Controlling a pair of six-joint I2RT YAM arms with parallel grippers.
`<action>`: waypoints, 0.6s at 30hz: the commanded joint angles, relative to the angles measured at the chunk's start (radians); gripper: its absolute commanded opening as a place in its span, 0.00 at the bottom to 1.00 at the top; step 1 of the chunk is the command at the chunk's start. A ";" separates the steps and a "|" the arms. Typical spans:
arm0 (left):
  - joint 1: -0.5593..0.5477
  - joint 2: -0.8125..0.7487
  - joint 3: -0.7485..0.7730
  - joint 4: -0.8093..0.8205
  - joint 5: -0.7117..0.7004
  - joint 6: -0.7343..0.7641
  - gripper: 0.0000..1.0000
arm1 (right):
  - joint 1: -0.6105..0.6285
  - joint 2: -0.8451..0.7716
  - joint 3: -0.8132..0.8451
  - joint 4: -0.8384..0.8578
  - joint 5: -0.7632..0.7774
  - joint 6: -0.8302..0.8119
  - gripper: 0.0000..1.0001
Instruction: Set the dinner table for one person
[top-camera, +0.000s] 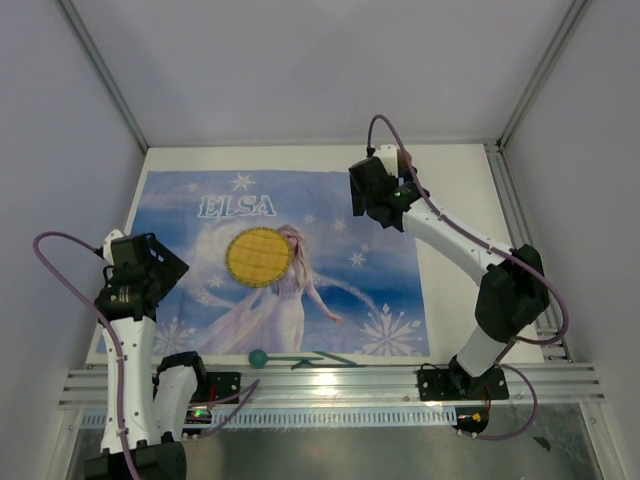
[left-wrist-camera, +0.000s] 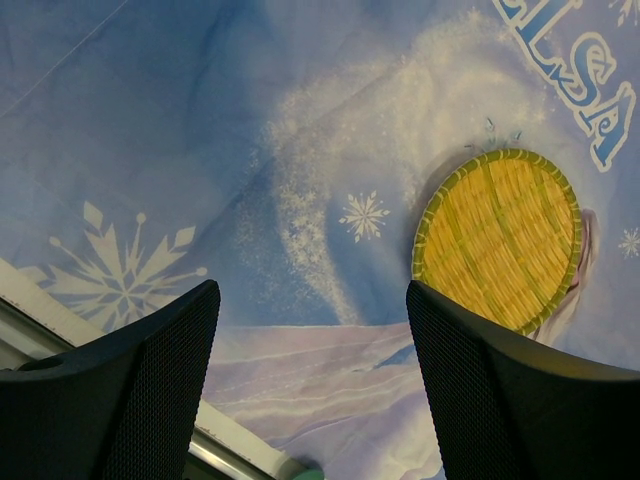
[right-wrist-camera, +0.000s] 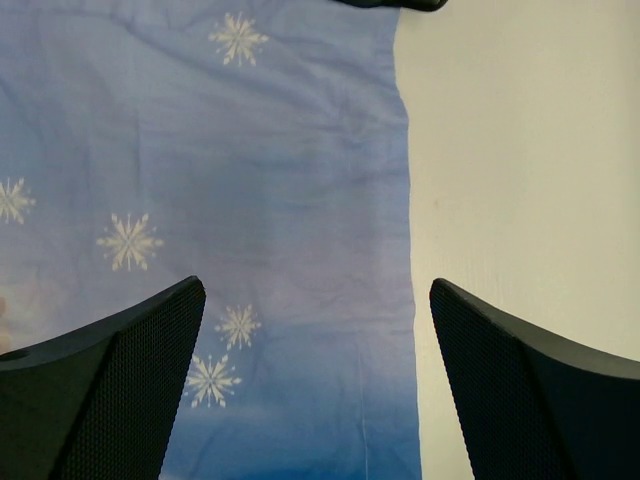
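The dinner table (top-camera: 455, 170) is a white top with a blue "ELSA" cloth (top-camera: 330, 210) spread flat over it. A round yellow woven mat (top-camera: 258, 256) lies on the cloth's middle left. My left gripper (top-camera: 152, 268) hovers over the cloth's left edge, open and empty. In the left wrist view the left gripper (left-wrist-camera: 312, 300) frames bare cloth, with the mat (left-wrist-camera: 497, 238) ahead to the right. My right gripper (top-camera: 374, 198) hangs above the cloth's far right part, open and empty. In the right wrist view the right gripper (right-wrist-camera: 315, 300) straddles the cloth's right edge (right-wrist-camera: 408, 250) beside bare table (right-wrist-camera: 520, 150).
A small teal round object (top-camera: 258, 357) sits at the cloth's near edge, and shows at the bottom of the left wrist view (left-wrist-camera: 305, 470). Silver aluminium rails (top-camera: 330, 385) run along the near edge and the right side (top-camera: 515, 215). White walls enclose the table on three sides.
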 joint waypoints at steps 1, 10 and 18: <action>0.002 -0.016 -0.006 0.027 -0.006 -0.001 0.78 | -0.071 0.064 0.142 -0.055 -0.002 0.006 0.98; 0.002 -0.007 -0.014 0.040 0.008 0.002 0.78 | -0.273 0.216 0.430 -0.157 -0.323 -0.018 0.99; 0.000 -0.010 -0.020 0.044 0.020 0.005 0.78 | -0.500 0.555 0.851 -0.324 -0.472 0.165 0.99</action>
